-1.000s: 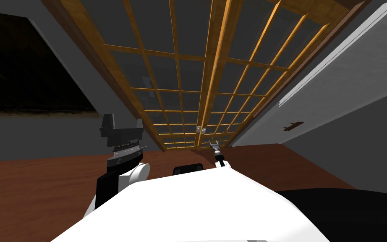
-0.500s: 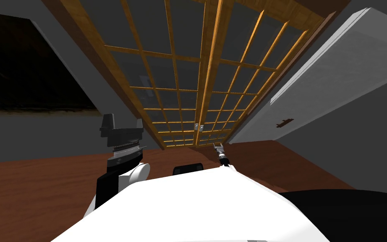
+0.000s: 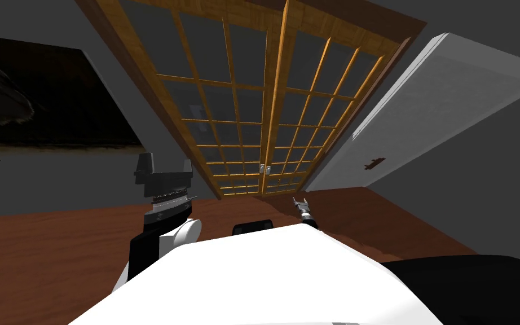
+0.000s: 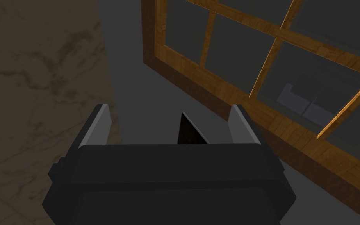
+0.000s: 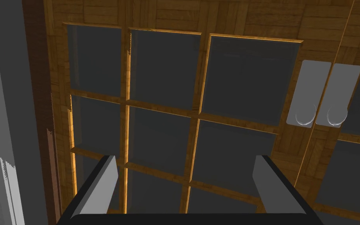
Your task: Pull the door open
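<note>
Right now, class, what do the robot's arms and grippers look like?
The left gripper: dark box, two light grey blade-like fingers, ribbed grey wrist ring; the left forearm black with a white rounded joint. The right gripper: same grey blades, dark body.

Dim light all round. A reddish-brown wooden floor [image 3: 56, 248] ran up to a flat dark grey wall [image 3: 39, 180], and on that wall hung a large, murky dark picture [image 3: 56, 107]. Off right stood a pale grey flat panel [image 3: 439, 96], a small brown fixture [image 3: 374, 163] by its lower edge.
</note>
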Robot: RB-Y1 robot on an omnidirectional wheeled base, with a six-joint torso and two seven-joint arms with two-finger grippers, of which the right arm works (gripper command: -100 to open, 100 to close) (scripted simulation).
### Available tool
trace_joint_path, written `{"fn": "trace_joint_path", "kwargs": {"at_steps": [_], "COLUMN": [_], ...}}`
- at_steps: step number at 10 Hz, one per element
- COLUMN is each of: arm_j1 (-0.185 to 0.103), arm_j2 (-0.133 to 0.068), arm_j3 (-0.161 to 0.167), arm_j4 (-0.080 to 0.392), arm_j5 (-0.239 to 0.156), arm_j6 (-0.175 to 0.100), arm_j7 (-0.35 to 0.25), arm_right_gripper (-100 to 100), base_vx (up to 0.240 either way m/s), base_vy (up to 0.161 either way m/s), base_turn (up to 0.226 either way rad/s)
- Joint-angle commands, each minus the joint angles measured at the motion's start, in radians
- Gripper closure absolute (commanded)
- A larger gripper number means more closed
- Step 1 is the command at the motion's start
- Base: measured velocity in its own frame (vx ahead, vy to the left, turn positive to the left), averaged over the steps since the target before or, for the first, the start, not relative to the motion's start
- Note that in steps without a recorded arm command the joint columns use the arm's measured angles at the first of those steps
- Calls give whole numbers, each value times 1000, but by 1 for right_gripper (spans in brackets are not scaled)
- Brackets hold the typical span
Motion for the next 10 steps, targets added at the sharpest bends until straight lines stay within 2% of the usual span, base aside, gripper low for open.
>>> {"fn": "trace_joint_path", "kwargs": {"at_steps": [1, 6, 10], "arm_j1": [-4, -37, -83], "arm_j2": [-11, 10, 31], "arm_j3": [-17, -15, 2], "arm_j4": [35, 34, 26], "arm_j5": [-11, -17, -15], "arm_j6": [-13, -20, -26], "arm_j7": [9, 4, 2], "arm_right_gripper": [-100, -100, -100], "base_vx": [34, 164, 207], "base_vy": [-4, 36, 27], "base_turn": [48, 103, 119]}}
